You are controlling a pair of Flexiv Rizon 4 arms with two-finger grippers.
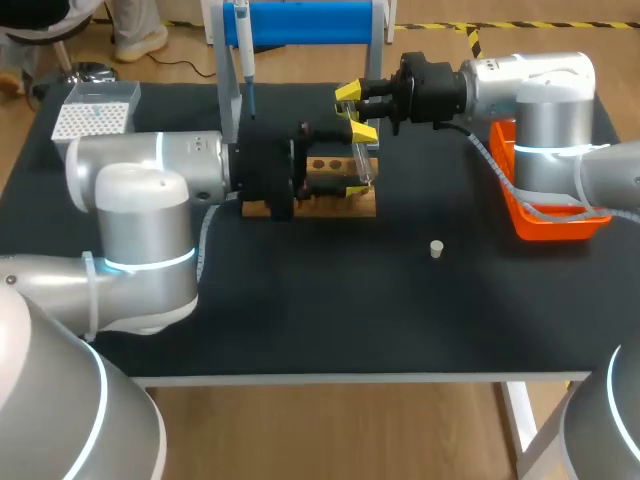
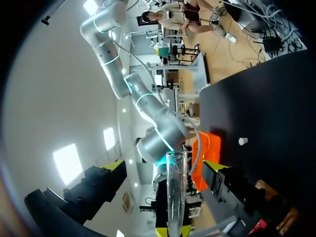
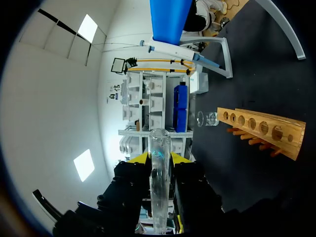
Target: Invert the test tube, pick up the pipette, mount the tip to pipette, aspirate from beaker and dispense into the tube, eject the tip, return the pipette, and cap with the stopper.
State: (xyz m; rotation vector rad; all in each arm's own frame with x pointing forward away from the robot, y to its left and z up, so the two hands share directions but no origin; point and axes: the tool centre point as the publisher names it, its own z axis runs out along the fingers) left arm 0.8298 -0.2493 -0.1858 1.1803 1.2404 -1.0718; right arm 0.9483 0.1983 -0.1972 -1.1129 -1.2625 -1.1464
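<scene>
Gripping the test tube (image 3: 159, 143), right fingers (image 1: 362, 131) closed, left fingers (image 2: 114, 168) spread open, flanking it

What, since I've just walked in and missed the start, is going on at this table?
The right gripper is shut on a clear test tube, holding it by the wooden rack. The left gripper is open, its fingers either side of the tube. The pipette hangs on its stand, and the white stopper lies on the table.
</scene>
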